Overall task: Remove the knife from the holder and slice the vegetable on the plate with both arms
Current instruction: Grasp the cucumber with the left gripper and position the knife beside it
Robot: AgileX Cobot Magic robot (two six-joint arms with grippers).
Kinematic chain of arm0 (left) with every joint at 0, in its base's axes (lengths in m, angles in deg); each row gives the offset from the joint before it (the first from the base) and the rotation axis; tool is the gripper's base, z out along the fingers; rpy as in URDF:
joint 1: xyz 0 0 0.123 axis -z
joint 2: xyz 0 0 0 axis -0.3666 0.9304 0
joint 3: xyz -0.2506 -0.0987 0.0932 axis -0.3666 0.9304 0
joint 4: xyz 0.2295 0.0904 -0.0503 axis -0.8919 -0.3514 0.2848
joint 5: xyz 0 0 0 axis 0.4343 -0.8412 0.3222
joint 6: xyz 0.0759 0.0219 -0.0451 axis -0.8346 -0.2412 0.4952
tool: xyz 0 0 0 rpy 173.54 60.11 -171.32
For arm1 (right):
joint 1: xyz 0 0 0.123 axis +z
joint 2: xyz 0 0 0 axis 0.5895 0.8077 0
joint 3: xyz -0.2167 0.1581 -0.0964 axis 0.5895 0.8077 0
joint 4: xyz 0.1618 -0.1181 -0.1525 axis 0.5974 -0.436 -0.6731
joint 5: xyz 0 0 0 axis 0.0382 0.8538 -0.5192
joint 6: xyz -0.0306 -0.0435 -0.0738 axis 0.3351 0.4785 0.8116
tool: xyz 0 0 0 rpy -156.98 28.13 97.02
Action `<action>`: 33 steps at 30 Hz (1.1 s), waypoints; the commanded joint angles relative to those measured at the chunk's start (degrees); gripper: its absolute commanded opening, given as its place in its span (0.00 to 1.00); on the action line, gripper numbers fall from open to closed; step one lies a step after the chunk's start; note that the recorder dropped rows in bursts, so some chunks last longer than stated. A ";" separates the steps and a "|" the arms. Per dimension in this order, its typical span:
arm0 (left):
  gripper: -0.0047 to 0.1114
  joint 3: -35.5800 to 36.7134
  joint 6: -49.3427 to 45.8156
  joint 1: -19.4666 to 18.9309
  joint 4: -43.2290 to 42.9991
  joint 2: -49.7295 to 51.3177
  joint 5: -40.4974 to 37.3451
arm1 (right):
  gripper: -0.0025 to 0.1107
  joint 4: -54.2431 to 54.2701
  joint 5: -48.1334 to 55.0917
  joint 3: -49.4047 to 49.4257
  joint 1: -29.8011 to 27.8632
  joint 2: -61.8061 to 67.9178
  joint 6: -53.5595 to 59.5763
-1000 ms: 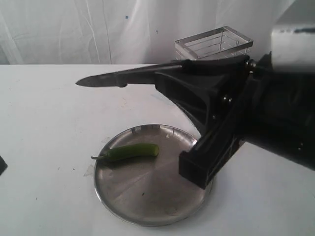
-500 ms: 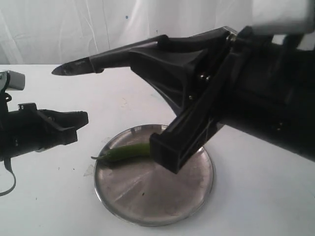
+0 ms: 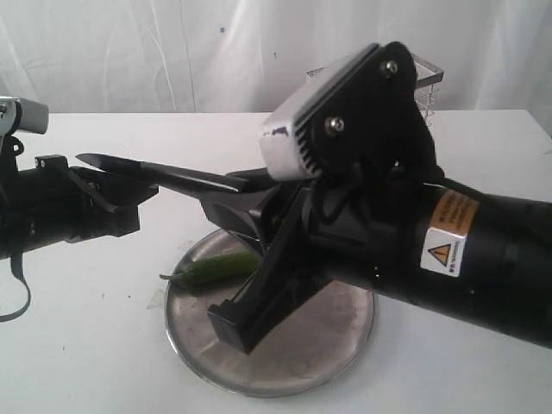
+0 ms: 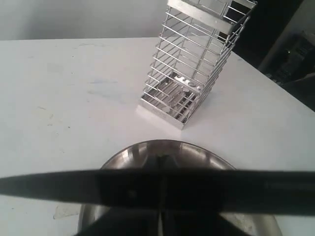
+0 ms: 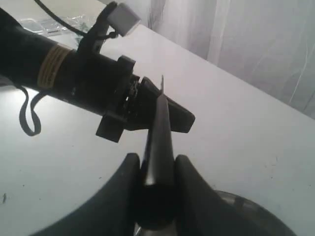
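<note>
Right claw (image 5: 156,161) tight around slim dark knife (image 5: 159,118) over round dull-steel plate (image 3: 285,381); left claw (image 3: 131,203) closed.

A flat white table (image 3: 95,362) carries everything here. Two things rest directly on it. A large round shallow plate of dull grey stainless steel (image 3: 332,345) lies flat on the table, and its raised rim catches a little light. A tall rectangular basket of shiny chrome wire (image 4: 194,64) stands upright on the table beyond the plate. It does not touch the plate, and a strip of bare white surface shows between them.
</note>
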 commanded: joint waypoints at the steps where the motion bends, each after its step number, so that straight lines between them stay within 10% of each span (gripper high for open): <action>1: 0.04 -0.42 -0.41 0.34 -1.56 -0.63 0.97 | 0.08 -0.37 4.80 -0.14 0.11 0.26 -0.22; 33: 0.04 -0.42 7.07 0.34 -15.16 -0.63 4.05 | 0.02 0.14 10.68 -0.14 -1.20 11.04 -9.98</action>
